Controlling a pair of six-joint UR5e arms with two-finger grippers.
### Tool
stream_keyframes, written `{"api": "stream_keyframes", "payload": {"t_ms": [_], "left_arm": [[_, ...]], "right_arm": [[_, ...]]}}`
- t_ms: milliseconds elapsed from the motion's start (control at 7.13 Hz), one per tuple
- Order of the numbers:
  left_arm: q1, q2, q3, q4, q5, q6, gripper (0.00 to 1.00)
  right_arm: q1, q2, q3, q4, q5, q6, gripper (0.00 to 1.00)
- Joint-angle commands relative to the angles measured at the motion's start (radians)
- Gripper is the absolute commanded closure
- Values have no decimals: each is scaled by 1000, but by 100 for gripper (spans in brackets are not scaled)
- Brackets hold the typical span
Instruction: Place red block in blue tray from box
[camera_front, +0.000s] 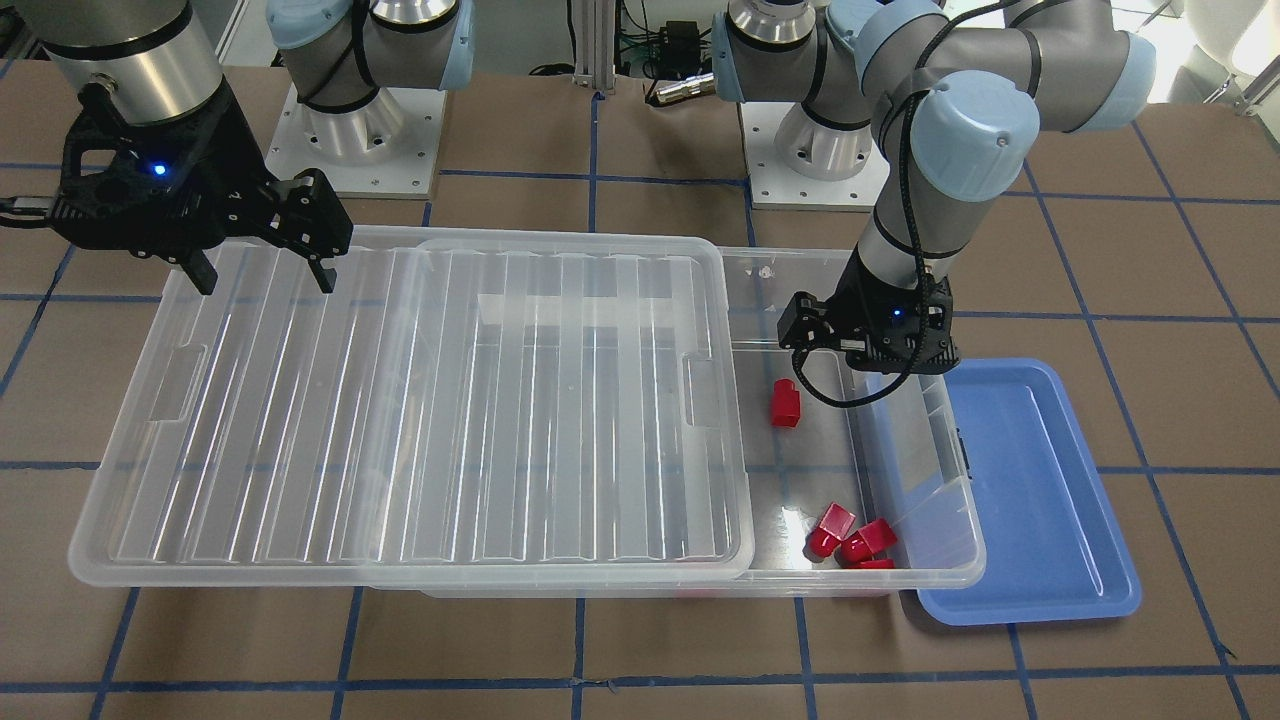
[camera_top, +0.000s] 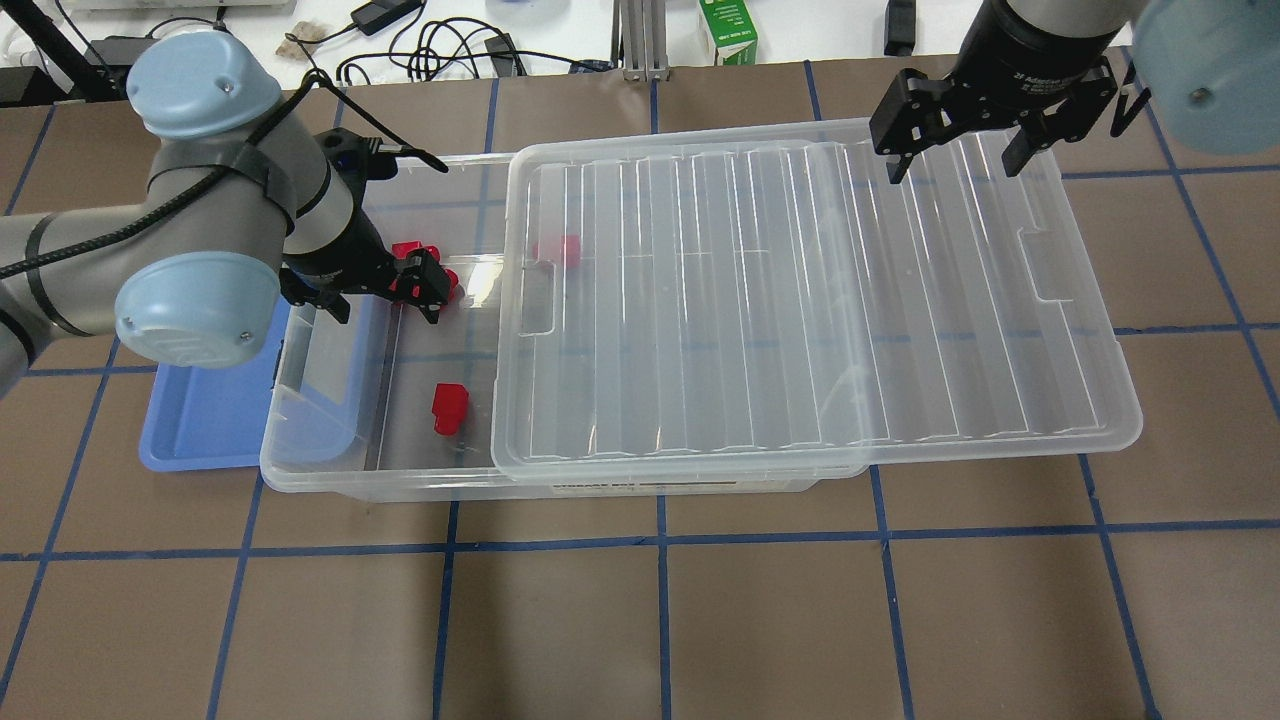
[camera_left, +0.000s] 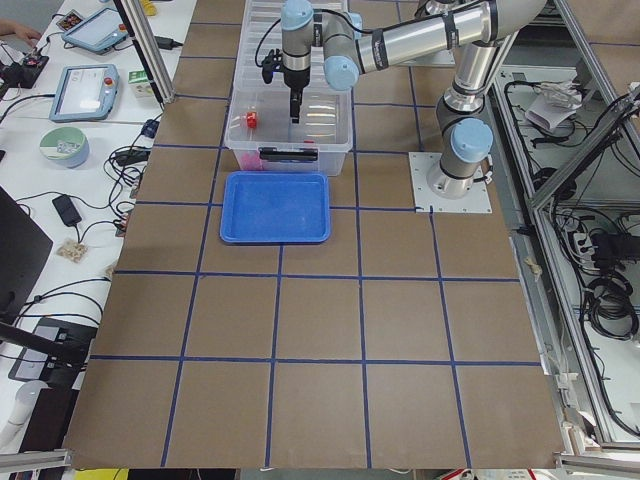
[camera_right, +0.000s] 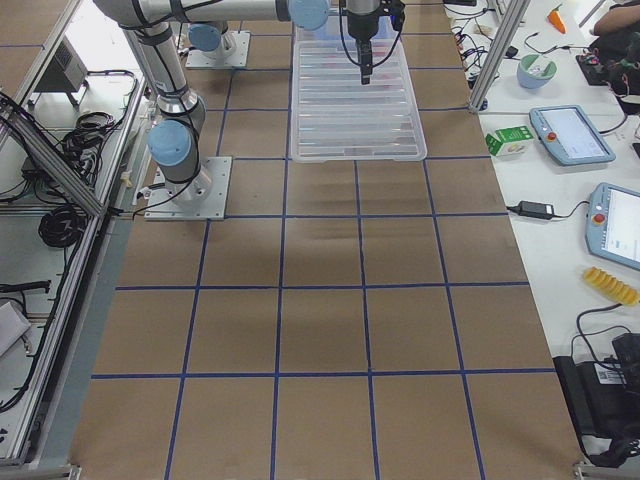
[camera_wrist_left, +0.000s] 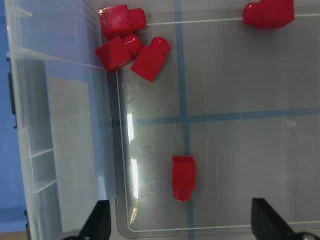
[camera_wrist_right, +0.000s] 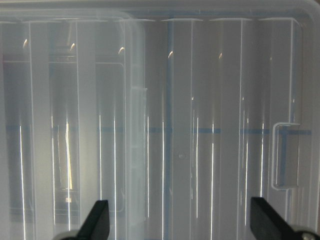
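In the front-facing view, the left pincer (camera_front: 868, 345) is hanging spread and empty over the uncovered end of the clear box (camera_front: 905, 440). One red block (camera_front: 786, 402) is lying alone on the box floor, at about 7 o'clock from it. The blue tray (camera_front: 1040, 500) is sitting on the desk just beside the box, at 4 o'clock. The right pincer (camera_front: 265, 275) is also spread and holding nothing, above the ribbed lid (camera_front: 400, 400), which is covering only part of the box.

In the overhead view, three more red blocks (camera_top: 420, 262) are crowding in a far corner, well apart from the lone one.

In the left wrist view, the lone block is showing at 12 o'clock of the gap between the fingers (camera_wrist_left: 97, 220), with its stub pointing to 6 o'clock. In my judgement, the pincer is needing a small shift toward 12 o'clock and then a straight descent with the jaws wide. It should close on the flat sides of the cube body, not on the stub. The box wall at 9 o'clock is near, so that finger is needing care.
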Motion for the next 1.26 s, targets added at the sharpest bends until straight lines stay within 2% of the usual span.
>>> {"api": "stream_keyframes", "payload": {"t_ms": [0,140,841,1121], "left_arm": [[0,-11,-79,40,-17,-7,0],[3,-21,-115,113,-23,-7,0],[3,-72,-127,123,-28,-33,0],[5,-101,-135,147,-74,-35,0]], "right_arm": [[1,0,5,-1,4,7,0],[1,-2,5,-3,4,6,0],[1,0,6,-1,4,4,0],[1,0,6,-1,4,4,0]]}}
